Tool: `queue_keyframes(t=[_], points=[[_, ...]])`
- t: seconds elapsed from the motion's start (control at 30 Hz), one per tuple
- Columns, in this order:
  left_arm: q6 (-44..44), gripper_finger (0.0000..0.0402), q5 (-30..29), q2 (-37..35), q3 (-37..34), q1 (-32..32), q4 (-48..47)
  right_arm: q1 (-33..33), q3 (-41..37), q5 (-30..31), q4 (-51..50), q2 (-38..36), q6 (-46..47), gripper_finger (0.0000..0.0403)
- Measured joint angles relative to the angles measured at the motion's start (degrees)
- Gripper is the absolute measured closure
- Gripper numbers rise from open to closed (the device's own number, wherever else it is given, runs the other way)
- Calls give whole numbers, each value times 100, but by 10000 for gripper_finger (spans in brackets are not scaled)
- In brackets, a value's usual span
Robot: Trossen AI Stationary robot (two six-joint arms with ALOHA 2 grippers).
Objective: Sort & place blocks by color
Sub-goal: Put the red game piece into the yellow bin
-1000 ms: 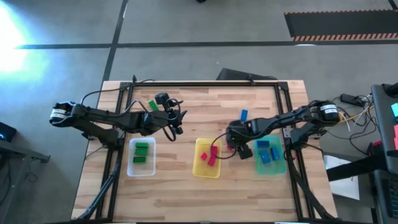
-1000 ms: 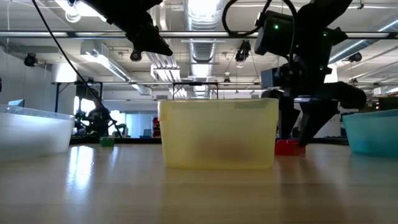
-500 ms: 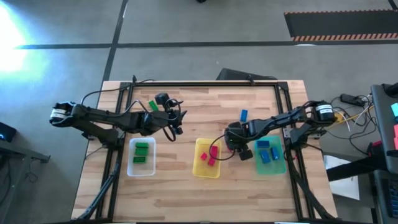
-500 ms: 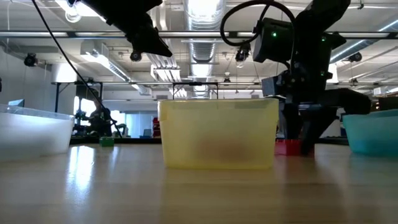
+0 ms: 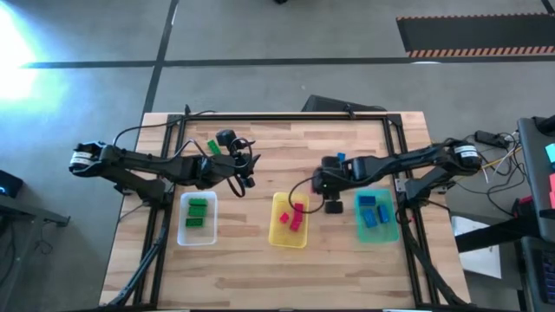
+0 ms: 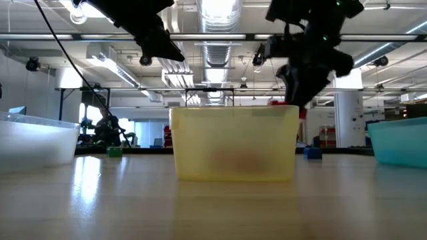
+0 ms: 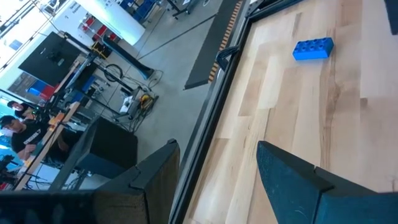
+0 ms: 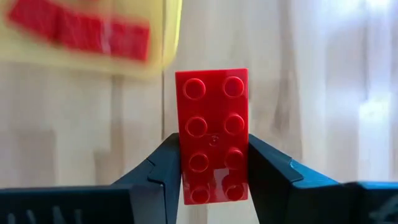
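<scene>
My right gripper [image 8: 212, 143] is shut on a red block [image 8: 211, 112] and hangs in the air just right of the yellow tray [image 5: 290, 220], which holds red blocks [image 5: 296, 216]. My left gripper [image 5: 249, 176] is open and waits above the table, behind the clear tray [image 5: 197, 217] with its green blocks [image 5: 198, 208]. The teal tray [image 5: 377, 216] holds blue blocks [image 5: 373, 212]. One green block [image 5: 213, 147] and one blue block [image 5: 340, 158] lie loose on the table. My right gripper pinches the red block between its two fingers [image 8: 166, 163], which press its two long sides near one end [image 8: 211, 183]. The fingers lie across the block. Its studded face looks at the wrist camera and its other end [image 8: 211, 84] sticks out past the fingertips. The block is lifted clear of the table.
The three trays stand in a row across the table's middle; bare wood lies in front of them toward the near edge [image 5: 286, 277]. A dark metal frame [image 5: 286, 119] runs around the table's far edge and sides. Cables trail from both arms.
My right gripper has risen from the table with the red block, which stood on the wood right of the yellow tray a second ago and now hangs above that tray's rim height. The gripper has also shifted a little toward the far edge.
</scene>
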Motion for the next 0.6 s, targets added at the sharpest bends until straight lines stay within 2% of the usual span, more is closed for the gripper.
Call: queue_keyframes(t=[0.23,0.6], points=[[-4,204,0,0,-1,2,2,36,949,-177,-33,242,759,275],[-13,204,0,0,-2,2,18,330,2241,-176,-61,1388,769,275]])
